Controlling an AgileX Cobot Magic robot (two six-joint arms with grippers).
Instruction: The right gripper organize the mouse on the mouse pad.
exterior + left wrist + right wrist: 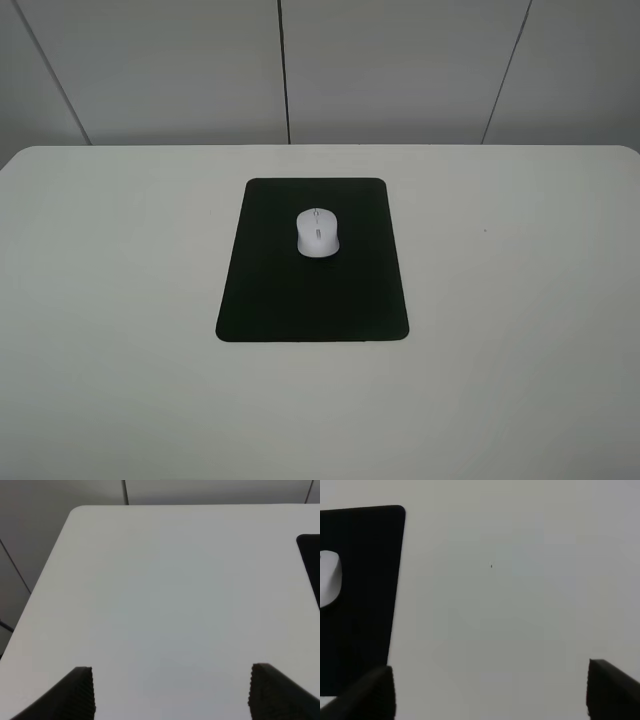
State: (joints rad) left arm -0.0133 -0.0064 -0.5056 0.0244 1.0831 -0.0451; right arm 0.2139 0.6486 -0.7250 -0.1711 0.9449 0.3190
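Observation:
The white mouse (317,233) with a grey scroll wheel sits on the far half of the black mouse pad (312,290), which lies at the middle of the white table. Neither arm shows in the exterior high view. In the right wrist view the right gripper (490,690) is open and empty over bare table, with the pad (360,590) and the edge of the mouse (330,577) off to one side. In the left wrist view the left gripper (172,692) is open and empty over bare table, with a corner of the pad (311,555) at the frame edge.
The white table (520,300) has rounded far corners and ends at a grey panelled wall (400,70). A tiny dark speck (485,231) marks the table right of the pad.

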